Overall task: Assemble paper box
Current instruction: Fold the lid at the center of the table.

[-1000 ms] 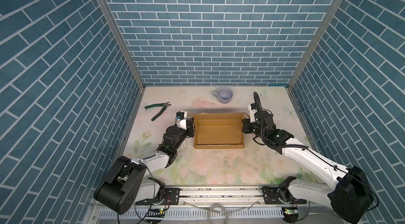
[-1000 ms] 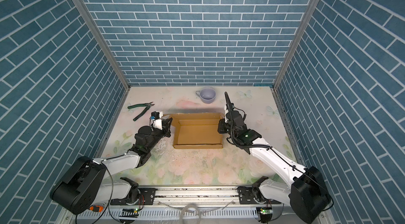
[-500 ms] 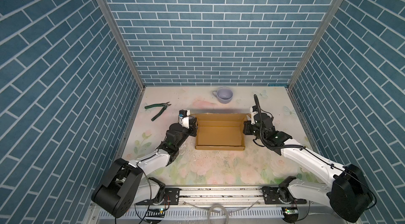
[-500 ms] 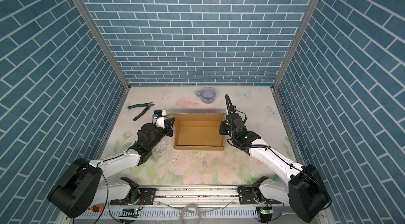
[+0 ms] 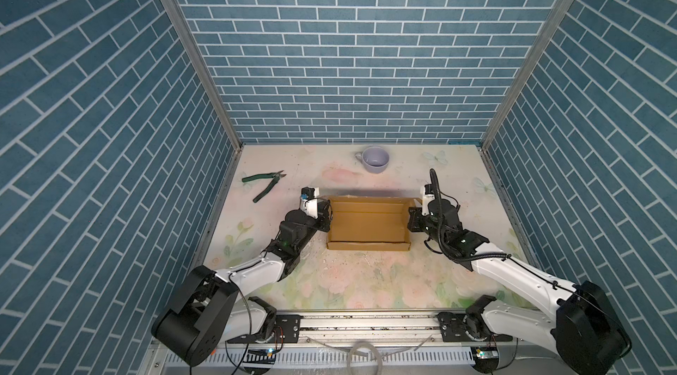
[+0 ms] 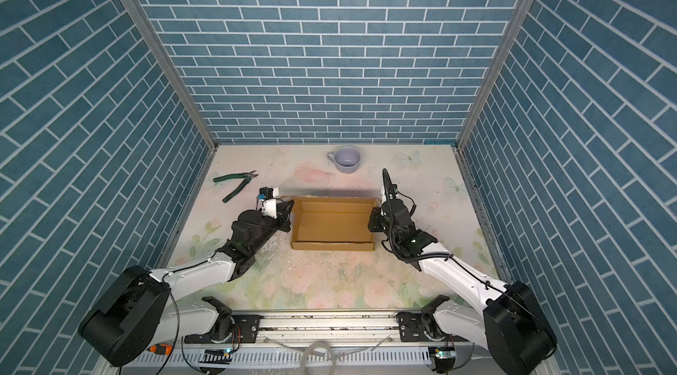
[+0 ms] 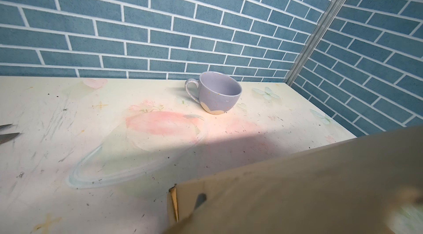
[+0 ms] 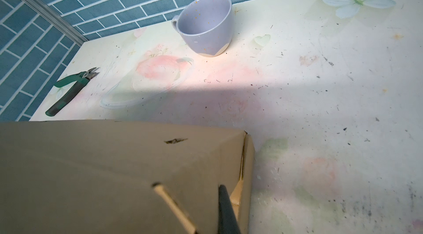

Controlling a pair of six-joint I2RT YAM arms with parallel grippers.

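Observation:
The paper box [image 5: 368,224] [image 6: 331,224] is a shallow brown cardboard tray, open on top, in the middle of the table in both top views. My left gripper [image 5: 327,212] [image 6: 290,208] is shut and rests against the box's left wall near the back corner. On the opposite side my right gripper [image 5: 412,218] [image 6: 372,222] is shut against the right wall. In the right wrist view one dark finger [image 8: 225,207] lies along the cardboard [image 8: 114,164] by its corner. The left wrist view shows blurred cardboard [image 7: 297,194] at the lower right; my fingers there are hidden.
A lilac cup [image 5: 375,159] [image 6: 347,160] [image 7: 219,93] [image 8: 206,27] stands upright near the back wall. Green-handled pliers [image 5: 265,186] [image 6: 236,186] [image 8: 68,88] lie at the back left. Blue brick walls enclose three sides of the table.
The box has shifted slightly to the right, with both grippers staying at its sides. The left arm has moved only slightly. Both grippers stay shut.

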